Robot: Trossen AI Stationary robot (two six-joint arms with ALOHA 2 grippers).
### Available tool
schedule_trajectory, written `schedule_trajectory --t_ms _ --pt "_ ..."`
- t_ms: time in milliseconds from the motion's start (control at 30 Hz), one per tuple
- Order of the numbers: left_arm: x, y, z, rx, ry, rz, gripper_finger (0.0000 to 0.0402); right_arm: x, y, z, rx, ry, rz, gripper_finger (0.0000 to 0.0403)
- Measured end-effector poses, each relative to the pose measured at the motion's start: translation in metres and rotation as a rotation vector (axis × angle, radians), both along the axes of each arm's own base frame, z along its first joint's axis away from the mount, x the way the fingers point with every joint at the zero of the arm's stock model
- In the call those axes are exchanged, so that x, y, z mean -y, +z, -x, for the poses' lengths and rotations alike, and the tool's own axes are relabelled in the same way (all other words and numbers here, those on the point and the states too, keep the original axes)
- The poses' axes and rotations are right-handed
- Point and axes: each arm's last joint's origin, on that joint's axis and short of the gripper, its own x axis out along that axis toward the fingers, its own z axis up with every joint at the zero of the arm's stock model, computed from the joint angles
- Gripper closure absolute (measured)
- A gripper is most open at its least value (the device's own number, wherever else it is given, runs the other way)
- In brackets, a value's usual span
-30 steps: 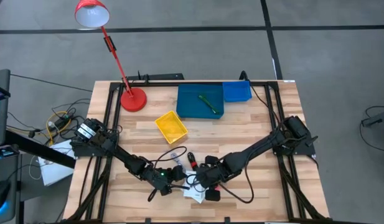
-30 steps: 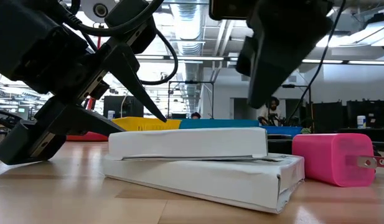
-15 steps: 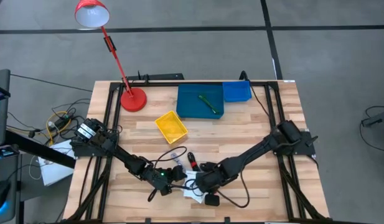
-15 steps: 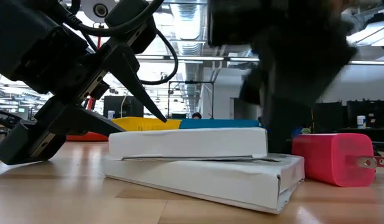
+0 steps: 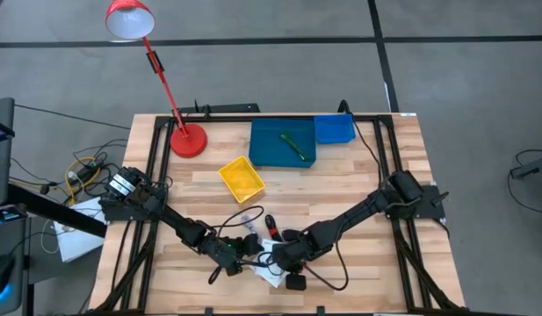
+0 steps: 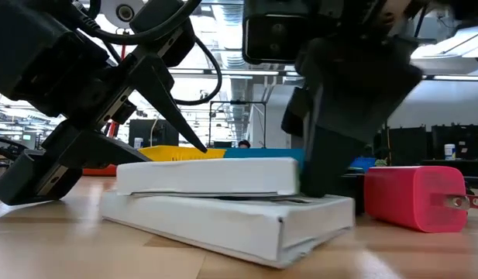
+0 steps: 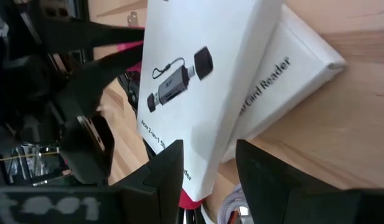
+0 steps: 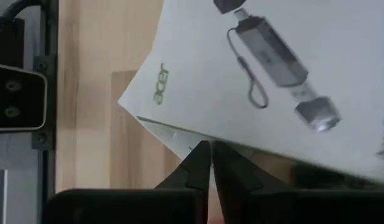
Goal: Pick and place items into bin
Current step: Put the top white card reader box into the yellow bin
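Two flat white boxes lie stacked near the table's near edge. The upper box (image 6: 208, 177) (image 7: 204, 74) (image 8: 291, 68) shows a card-reader picture and rests on the lower box (image 6: 215, 225) (image 7: 291, 68). My right gripper (image 5: 278, 256) (image 8: 208, 152) is shut and stands at the stack's right end. My left gripper (image 5: 239, 254) (image 7: 210, 180) is open at the stack's left end, with the upper box's end between its fingers. A pink charger (image 6: 413, 198) stands on the table right of the boxes. A green pen (image 5: 294, 145) lies in the large blue bin (image 5: 263, 154). My right gripper pushes the upper box's right end edge (image 8: 198, 138) (image 6: 291, 177) with its shut fingertips, slanting down from the table's right side. The box lies flat on the lower box. My left gripper's fingers (image 7: 167, 171) flank the upper box's end; whether they touch it, I cannot tell.
A small blue bin (image 5: 334, 129) adjoins the large one at the far edge, and a yellow bin (image 5: 242, 177) sits mid-table. A red lamp base (image 5: 187, 139) stands far left. A red-black stick (image 5: 271, 225), a clear piece (image 5: 246, 217) and a black piece (image 5: 297, 283) lie around the grippers.
My right gripper has come down and moved toward the table's left, against the stack. Both white boxes have slid along the table toward my left gripper. The pink charger has stayed in place.
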Motion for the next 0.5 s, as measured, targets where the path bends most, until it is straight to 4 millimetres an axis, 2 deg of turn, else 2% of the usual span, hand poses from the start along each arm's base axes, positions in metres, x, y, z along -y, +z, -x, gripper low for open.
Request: schedule_trajectory --t_ms 500 --pt "0.001 0.0 0.0 -0.009 -0.029 0.022 0.0264 0.016 0.001 -0.01 0.041 -0.001 0.0 0.0386"
